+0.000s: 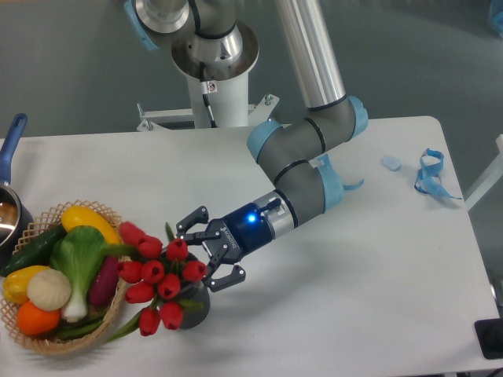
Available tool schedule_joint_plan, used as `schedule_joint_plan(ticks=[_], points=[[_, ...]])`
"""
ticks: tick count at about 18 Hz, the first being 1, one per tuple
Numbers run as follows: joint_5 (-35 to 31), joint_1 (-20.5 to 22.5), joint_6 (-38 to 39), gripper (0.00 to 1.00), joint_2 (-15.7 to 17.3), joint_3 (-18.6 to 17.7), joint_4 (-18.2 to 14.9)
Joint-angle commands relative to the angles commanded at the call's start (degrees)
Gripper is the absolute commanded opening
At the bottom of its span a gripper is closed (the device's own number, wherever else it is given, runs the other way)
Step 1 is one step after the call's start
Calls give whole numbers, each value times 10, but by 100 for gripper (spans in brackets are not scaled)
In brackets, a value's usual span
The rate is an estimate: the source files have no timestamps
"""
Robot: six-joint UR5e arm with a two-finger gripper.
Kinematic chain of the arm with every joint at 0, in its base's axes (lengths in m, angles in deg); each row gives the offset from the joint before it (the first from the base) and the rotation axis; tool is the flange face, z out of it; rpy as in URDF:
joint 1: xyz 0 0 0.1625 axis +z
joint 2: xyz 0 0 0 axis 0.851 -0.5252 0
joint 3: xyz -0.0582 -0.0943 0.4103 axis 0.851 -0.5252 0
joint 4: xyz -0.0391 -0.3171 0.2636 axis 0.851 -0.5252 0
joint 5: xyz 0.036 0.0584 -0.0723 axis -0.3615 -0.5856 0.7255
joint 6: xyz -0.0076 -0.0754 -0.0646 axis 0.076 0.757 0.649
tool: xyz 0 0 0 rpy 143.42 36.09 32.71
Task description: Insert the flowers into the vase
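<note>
Near the bench's front-left edge, beside the wicker basket [47, 334], the flowers [157, 279] are seen resting in the vase [196, 308], buds splayed over its mouth, while the gripper [206, 253] is held alongside, fingers spread, apparently released.

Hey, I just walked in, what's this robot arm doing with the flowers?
The arm is working on putting the flowers into the vase. The red tulip bunch sits over the dark vase near the table's front, next to a wicker basket of vegetables, and hides most of the vase. The claw is right at the bunch with its fingers spread. Whether the stems are fully in the vase can't be seen.
</note>
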Motion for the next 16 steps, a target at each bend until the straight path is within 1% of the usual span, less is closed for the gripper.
schedule_joint_plan(ticks=[2,3,5,6,7,8,9,11,13,14,16], points=[[-10,4,-2,100,20,-8,0],[-35,11,-2,100,34,-11,0],[-119,30,-2,100,60,-11,0],[-140,43,0,100,69,-11,2],[-153,54,-1,100,78,-13,2],[-170,73,-2,100,102,-25,2],[-178,83,0,100,115,-28,3],[-189,102,0,100,134,-29,3],[-209,135,-1,100,158,-28,1],[-225,143,-2,100,175,-28,1],[-303,178,-2,100,221,-30,-1]])
